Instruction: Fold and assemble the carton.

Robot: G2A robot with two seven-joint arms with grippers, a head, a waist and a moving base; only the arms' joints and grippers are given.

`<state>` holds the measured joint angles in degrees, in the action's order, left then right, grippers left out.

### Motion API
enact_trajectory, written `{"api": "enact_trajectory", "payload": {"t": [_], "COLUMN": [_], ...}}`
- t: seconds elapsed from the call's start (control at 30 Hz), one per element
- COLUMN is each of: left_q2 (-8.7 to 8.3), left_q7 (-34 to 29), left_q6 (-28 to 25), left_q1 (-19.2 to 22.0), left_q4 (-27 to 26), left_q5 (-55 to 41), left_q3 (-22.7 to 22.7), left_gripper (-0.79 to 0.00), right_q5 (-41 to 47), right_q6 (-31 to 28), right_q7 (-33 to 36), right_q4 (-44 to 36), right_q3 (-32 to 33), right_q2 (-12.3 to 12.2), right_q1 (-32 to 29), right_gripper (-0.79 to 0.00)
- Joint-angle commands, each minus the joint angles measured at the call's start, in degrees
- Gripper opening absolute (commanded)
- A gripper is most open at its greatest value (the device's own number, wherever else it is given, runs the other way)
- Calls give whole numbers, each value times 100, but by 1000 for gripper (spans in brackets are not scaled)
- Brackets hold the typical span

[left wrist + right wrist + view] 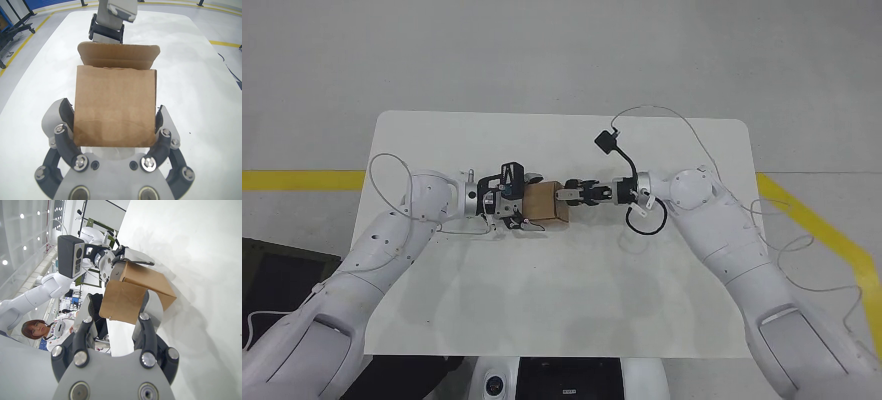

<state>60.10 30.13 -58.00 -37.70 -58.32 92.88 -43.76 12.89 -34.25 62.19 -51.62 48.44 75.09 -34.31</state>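
Note:
A brown carton (545, 202) is held up above the middle of the white table (642, 290). My left gripper (113, 111) is wide open around it, one black pad (65, 111) pressed against each side wall of the carton (115, 106). An end flap (117, 55) stands up at the carton's far end. My right gripper (568, 194) is at that end, open, its two fingers straddling the flap (121, 302), with one finger (151, 306) lying across the flap's edge. In the right wrist view the left gripper (126, 266) is around the carton's (151, 279) other end.
A black cable (642, 225) loops from the right arm's wrist above the table. A person sits beyond the table's edge, touching nothing. Bare table surface lies below the carton.

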Motion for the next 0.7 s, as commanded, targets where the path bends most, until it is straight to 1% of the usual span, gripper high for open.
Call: {"api": "enact_trajectory", "payload": {"t": [0.0, 0.07, 0.13, 0.3, 0.67], "left_q2": [2, 2, 2, 2, 3], "left_q7": [-4, 1, 8, 25, 33], "left_q6": [0, 1, 0, 2, 10], "left_q1": [0, 1, 0, -5, -18], "left_q4": [2, -5, -7, -5, -11], "left_q5": [-4, 10, 29, 47, 79], "left_q3": [1, 1, 0, -4, -16], "left_gripper": [0, 0, 0, 0, 0], "right_q5": [5, 22, 19, -43, -295], "right_q6": [-19, -24, -14, 44, 319], "right_q7": [8, 13, 29, 73, 232], "right_q4": [30, 56, 83, 126, 121], "right_q3": [-5, -7, -17, -43, -65], "right_q2": [5, 10, 14, 24, 5], "right_q1": [-3, -6, -5, 23, 89], "right_gripper": [-413, -468, -477, -456, -459]}}
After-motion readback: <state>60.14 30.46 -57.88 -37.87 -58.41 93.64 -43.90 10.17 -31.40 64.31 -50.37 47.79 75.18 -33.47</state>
